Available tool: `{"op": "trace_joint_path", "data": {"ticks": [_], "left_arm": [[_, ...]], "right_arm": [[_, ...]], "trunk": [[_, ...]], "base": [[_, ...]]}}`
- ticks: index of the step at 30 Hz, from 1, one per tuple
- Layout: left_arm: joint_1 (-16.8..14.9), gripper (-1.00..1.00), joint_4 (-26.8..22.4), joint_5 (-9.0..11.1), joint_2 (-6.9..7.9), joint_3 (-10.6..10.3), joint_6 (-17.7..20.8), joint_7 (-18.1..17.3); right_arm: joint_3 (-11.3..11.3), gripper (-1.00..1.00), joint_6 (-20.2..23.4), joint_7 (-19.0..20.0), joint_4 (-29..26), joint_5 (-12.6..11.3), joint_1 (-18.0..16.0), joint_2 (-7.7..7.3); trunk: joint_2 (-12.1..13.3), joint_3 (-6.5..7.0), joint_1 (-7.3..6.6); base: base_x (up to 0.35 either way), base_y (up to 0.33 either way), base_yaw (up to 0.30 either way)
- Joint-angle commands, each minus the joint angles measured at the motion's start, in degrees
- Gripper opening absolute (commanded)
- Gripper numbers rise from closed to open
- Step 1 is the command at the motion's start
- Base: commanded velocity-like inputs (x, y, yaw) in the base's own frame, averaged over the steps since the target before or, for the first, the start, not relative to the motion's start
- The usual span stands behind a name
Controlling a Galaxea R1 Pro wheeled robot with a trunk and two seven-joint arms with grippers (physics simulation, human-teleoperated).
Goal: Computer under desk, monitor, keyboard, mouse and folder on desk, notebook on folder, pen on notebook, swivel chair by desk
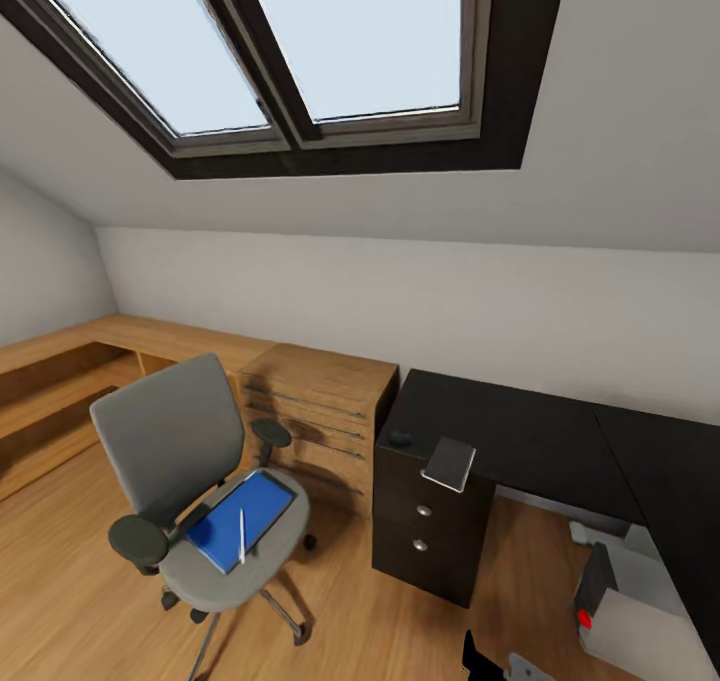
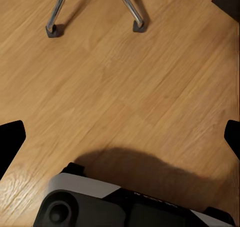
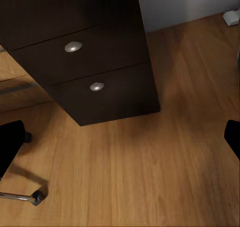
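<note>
The grey swivel chair stands on the floor left of the black desk. On its seat lies the blue folder with the white pen on top. The dark mouse and the notebook rest on the desk's near-left corner, the notebook overhanging the edge. The grey computer sits under the desk at the right. Monitor and keyboard are out of view. My left gripper hangs open over bare floor near the chair's legs. My right gripper is open, facing the desk's drawer unit.
A light-wood chest of drawers stands between chair and desk, joined to a low wooden shelf along the left wall. A sloped skylight is overhead. A small white object lies under the desk. Wood floor lies open before the desk.
</note>
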Motion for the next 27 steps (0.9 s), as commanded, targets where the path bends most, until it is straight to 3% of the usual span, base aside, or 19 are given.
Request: {"op": "trace_joint_path", "data": {"ticks": [1,7,10,13,14,15,19,21,22,25,26,27], "left_arm": [[-0.01,1.00,-0.09,0.30,-0.18,-0.10,0.21,0.36],[-0.01,1.00,-0.20,-0.39,-1.87,-0.43,0.21,0.40],[-0.01,1.00,-3.86,-3.57,-3.66,-0.83,0.39,0.46],[-0.01,1.00,-6.81,-5.49,-4.50,-0.92,0.71,0.47],[-0.01,1.00,-7.87,-6.11,-4.76,-0.93,0.82,0.52],[0.01,1.00,-12.48,-8.29,-5.81,-0.98,2.33,0.71],[-0.15,1.00,-16.99,-9.53,-6.86,-0.89,7.86,1.05],[-0.75,1.00,-18.22,-9.73,-7.12,-0.81,10.53,1.50],[-2.79,1.00,-18.99,-9.76,-7.75,-0.77,13.21,2.41],[-6.49,1.00,-19.60,-9.71,-8.75,-0.68,16.00,4.15],[-11.36,1.00,-19.92,-9.14,-9.27,-0.55,18.37,7.26],[-12.55,1.00,-19.89,-8.79,-9.27,-0.48,19.18,7.98]], "right_arm": [[0.49,1.00,-0.23,-0.06,0.02,-0.50,-0.04,-0.01],[0.45,1.00,-0.43,0.03,-0.03,-0.53,-0.04,-0.07],[0.45,1.00,-1.49,-0.13,-1.54,-0.41,-0.04,-0.24],[0.45,1.00,-1.73,-0.30,-3.96,-0.08,-0.04,-0.47],[0.44,1.00,-1.68,-0.39,-5.02,0.06,-0.04,-0.58],[0.44,1.00,-0.12,-1.65,-10.12,0.76,-0.04,-1.48],[0.42,1.00,5.06,-6.61,-18.04,2.52,-0.04,-3.31],[0.42,1.00,8.36,-9.52,-22.43,3.55,-0.04,-4.42],[0.40,1.00,14.60,-13.87,-29.85,4.75,0.00,-6.03],[0.27,1.00,25.15,-20.22,-41.51,6.14,0.08,-8.00],[-0.18,1.00,37.53,-25.95,-52.73,6.95,0.09,-9.17],[-0.29,1.00,40.37,-27.12,-54.76,7.08,0.07,-9.32]], "trunk": [[-0.07,-0.09,0.05],[-0.07,-0.09,0.05],[-0.07,-0.09,0.05],[-0.07,-0.09,0.05],[-0.07,-0.09,0.05],[-0.07,-0.09,0.05],[-0.07,-0.09,0.05],[-0.07,-0.09,0.05],[-0.07,-0.09,0.05],[-0.07,-0.09,0.05],[-0.07,-0.09,0.05],[-0.07,-0.09,0.05]], "base": [[0.258,-0.224,0.000],[0.201,-0.184,0.000],[0.049,-0.046,0.000],[0.021,-0.020,0.000],[0.013,-0.013,0.000],[0.006,-0.005,0.000],[0.003,-0.003,0.000],[0.001,-0.001,0.000],[0.000,0.000,0.000],[0.000,0.000,0.000],[0.000,0.000,0.000],[0.000,0.000,0.000]]}}
